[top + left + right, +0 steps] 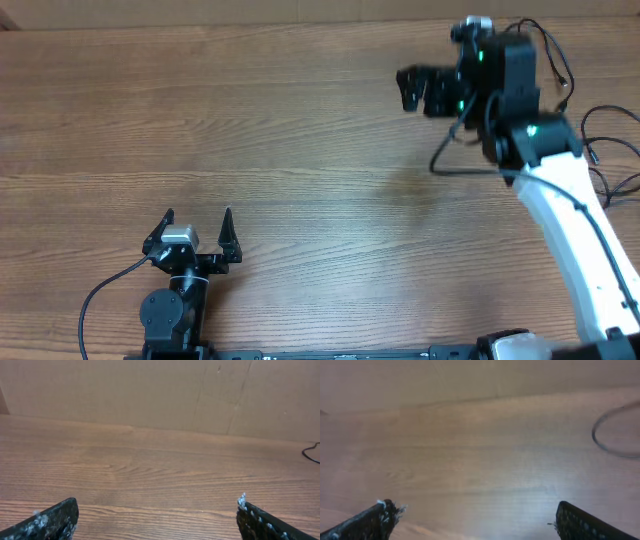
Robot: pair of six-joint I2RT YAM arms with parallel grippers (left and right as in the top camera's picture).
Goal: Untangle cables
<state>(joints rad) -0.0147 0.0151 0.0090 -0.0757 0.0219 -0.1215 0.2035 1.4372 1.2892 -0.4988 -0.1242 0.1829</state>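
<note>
The cables are thin black cords at the table's right side. One curves out from behind my right wrist, and more strands (612, 186) lie by the right edge, partly hidden under the right arm. Some plug ends show. My right gripper (404, 88) is open and empty, held above the table, pointing left, to the left of the cables. Its wrist view (475, 510) shows bare wood between the fingers and a blurred cable loop (615, 435) at the right. My left gripper (198, 214) (157, 510) is open and empty near the front edge.
A wooden table (300, 130) fills the view. A thick black arm cable (100, 290) curls beside the left arm base. The white right arm (570, 220) crosses the right side. A bit of thin cord (311, 453) shows far right in the left wrist view.
</note>
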